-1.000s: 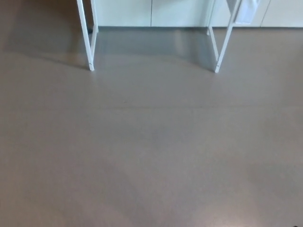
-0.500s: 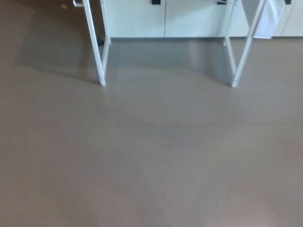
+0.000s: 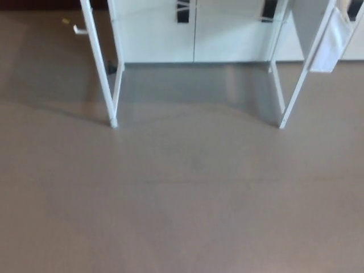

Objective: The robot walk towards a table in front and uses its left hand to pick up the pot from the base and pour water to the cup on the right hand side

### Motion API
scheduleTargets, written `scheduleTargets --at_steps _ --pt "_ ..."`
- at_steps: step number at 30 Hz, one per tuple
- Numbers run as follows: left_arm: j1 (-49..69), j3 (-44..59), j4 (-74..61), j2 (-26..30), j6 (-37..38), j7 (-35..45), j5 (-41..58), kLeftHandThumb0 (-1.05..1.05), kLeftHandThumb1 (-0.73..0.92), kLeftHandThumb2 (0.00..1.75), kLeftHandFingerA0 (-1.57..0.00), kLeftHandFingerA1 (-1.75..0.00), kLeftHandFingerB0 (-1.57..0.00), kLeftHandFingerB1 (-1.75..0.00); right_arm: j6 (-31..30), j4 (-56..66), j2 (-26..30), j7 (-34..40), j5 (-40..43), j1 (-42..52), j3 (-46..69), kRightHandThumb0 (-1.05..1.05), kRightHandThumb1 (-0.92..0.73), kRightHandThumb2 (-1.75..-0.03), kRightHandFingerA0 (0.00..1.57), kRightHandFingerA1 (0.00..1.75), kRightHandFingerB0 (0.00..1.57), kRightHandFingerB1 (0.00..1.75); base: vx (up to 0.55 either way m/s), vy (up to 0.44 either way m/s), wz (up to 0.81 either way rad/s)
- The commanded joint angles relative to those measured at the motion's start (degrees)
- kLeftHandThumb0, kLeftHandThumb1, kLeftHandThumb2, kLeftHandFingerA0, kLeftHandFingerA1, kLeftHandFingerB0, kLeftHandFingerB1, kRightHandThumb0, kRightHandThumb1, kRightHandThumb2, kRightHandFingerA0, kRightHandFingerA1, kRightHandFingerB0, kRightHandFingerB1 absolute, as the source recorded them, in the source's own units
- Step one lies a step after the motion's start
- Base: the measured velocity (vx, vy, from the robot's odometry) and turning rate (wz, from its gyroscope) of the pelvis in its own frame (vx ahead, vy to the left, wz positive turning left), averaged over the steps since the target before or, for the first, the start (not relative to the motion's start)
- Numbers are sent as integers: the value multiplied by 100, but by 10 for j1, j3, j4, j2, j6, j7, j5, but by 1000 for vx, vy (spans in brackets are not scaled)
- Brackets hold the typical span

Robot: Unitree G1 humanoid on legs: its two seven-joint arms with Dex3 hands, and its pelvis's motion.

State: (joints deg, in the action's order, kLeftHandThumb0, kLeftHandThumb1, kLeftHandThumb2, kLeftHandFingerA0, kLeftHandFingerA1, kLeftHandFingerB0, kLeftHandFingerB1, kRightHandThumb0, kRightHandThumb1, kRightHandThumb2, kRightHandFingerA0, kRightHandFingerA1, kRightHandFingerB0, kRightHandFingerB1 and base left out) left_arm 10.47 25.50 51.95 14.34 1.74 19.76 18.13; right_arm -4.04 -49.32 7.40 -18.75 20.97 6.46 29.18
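**Desk:** What does the head view show?

**Photographer:** A bare grey-brown smooth floor [image 3: 182, 205] fills most of the picture. At the top stand 2 pairs of thin white metal table legs, the left pair [image 3: 105, 74] and the right pair [image 3: 293, 85], with white flat-fronted cabinets with dark handles [image 3: 193, 34] behind them. A pale sheet [image 3: 330, 45] hangs by the right legs.

**Desk:** And the pot, the cup?

**Photographer:** Neither shows. The tabletop lies above the picture's upper edge, so the pot, its base and the cup are all out of view; presumably they sit up there.

**Desk:** The robot's hands?

**Photographer:** Both outside the picture. Whether the fingers are spread or pressed together, I cannot tell; nothing shows them holding or touching anything.

**Desk:** What could go wrong?

**Photographer:** My judgement: the approach is the risk. With the camera aimed at the floor, the robot could step too close and knock a leg, jolting whatever stands on top, or stop off-centre and leave its left hand poorly placed to reach the pot.
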Motion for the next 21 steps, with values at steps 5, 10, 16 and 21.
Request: scheduleTargets --at_steps 5,10,16,21 --pt "22 1 24 8 40 2 -4 -17 65 59 -59 -45 -39 -36 13 30 0 21 -2 41 -5 -27 -62 -63 41 65 28 45 372 150 1" --pt "37 -5 26 9 45 7 -7 -15 67 59 -55 -44 -37 -36 11 27 4 16 0 57 -5 -29 -60 -63 41 65 26 44 340 -11 16" --pt "45 -18 35 14 56 11 -15 -22 65 59 -54 -43 -33 -35 14 23 6 10 -2 70 -10 -29 -65 -62 43 67 29 46 425 -112 34" --pt "43 -11 54 15 64 26 -1 -19 68 59 -55 -45 -35 -36 11 18 2 13 10 62 -2 -22 -63 -66 41 67 28 47 298 -79 -2"
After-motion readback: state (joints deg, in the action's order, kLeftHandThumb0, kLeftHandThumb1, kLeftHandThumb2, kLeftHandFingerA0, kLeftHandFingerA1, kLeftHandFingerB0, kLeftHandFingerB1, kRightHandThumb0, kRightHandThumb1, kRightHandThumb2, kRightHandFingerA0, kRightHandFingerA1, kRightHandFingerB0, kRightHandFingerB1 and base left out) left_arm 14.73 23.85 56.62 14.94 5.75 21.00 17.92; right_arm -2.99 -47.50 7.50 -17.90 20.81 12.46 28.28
